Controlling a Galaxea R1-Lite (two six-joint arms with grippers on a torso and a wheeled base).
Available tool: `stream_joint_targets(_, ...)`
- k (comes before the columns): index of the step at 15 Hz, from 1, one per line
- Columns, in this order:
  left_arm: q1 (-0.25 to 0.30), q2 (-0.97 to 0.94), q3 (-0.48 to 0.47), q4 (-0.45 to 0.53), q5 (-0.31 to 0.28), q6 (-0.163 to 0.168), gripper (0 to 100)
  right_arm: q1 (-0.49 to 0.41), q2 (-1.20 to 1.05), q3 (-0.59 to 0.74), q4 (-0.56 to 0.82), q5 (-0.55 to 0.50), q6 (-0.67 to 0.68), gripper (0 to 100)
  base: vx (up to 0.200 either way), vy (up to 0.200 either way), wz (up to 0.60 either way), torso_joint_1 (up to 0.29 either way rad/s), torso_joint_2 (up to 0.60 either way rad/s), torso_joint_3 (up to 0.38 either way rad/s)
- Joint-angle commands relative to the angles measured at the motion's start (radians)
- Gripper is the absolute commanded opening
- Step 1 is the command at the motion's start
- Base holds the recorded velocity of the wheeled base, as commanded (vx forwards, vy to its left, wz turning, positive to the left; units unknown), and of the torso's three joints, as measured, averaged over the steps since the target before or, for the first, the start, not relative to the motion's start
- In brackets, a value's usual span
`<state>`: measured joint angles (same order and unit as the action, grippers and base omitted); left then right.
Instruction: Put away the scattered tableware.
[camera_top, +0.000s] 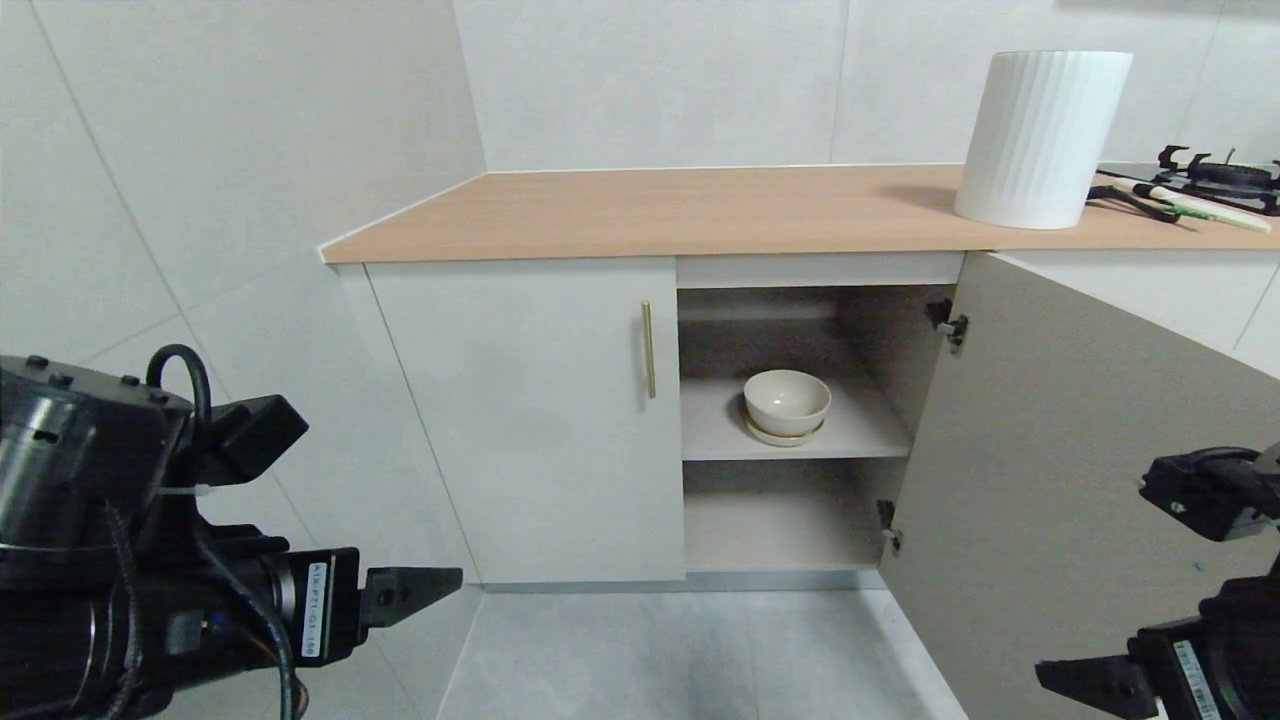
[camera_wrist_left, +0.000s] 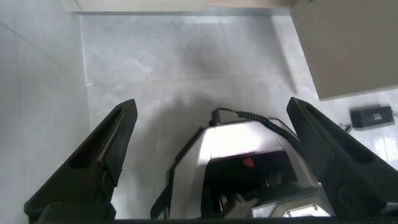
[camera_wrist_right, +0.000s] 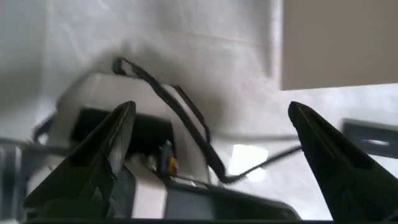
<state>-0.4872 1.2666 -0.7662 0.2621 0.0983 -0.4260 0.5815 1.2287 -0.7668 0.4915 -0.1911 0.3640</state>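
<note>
Well apart: bowl (camera_top: 787, 400) and left hand (camera_wrist_left: 211, 109).

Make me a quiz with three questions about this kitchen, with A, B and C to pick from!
1. Where is the bowl?
A. on the stove
B. on a shelf in the cupboard
C. on the floor

2. What colour is the tall ribbed pot on the counter?
A. white
B. red
C. black

3. How is the cupboard's right door?
A. shut
B. open
C. taken off

Answers:
1 B, the bowl sits on a little plate on the upper shelf.
2 A, the pot is white all over.
3 B, the right door is swung wide, so you can see inside.
</note>
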Motion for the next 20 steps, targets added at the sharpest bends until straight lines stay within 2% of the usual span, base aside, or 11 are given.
stream_joint_targets(1, -0.001, 0.002, -0.001, 0.0, 0.0, 0.0, 100, 0.001, -0.046, -0.02, 0.052, -0.001, -0.014, 100, 0.0, -0.2, 0.0, 0.007, 0.0, -0.007)
stream_joint_targets(4, -0.001, 0.002, -0.001, 0.0, 0.0, 0.0, 100, 0.0, -0.098, -0.032, 0.197, 0.001, -0.102, 100, 0.0, -0.2, 0.0, 0.001, 0.0, 0.004)
stream_joint_targets(8, -0.001, 0.002, 0.001, 0.0, -0.002, 0.0, 100, -0.002, -0.123, -0.048, 0.312, -0.002, -0.129, 100, 0.0, -0.2, 0.0, 0.001, 0.0, 0.004)
stream_joint_targets(10, -0.001, 0.004, 0.001, 0.0, -0.002, 0.0, 100, -0.022, -0.118, -0.06, 0.335, -0.031, -0.134, 100, 0.0, 0.0, 0.0, 0.0, 0.0, 0.0)
stream_joint_targets(12, -0.001, 0.004, 0.001, 0.0, -0.002, 0.0, 100, -0.104, -0.095, -0.069, 0.328, -0.074, -0.135, 100, 0.0, 0.0, 0.0, 0.0, 0.0, 0.0)
stream_joint_targets(15, -0.001, 0.005, 0.001, 0.0, -0.002, 0.0, 100, -0.242, -0.051, -0.108, 0.314, -0.077, -0.135, 100, 0.0, 0.0, 0.0, 0.0, 0.0, 0.0)
stream_joint_targets(20, -0.001, 0.005, 0.001, 0.0, -0.002, 0.0, 100, -0.506, 0.005, -0.104, 0.151, -0.08, -0.228, 100, 0.0, 0.0, 0.0, 0.0, 0.0, 0.0)
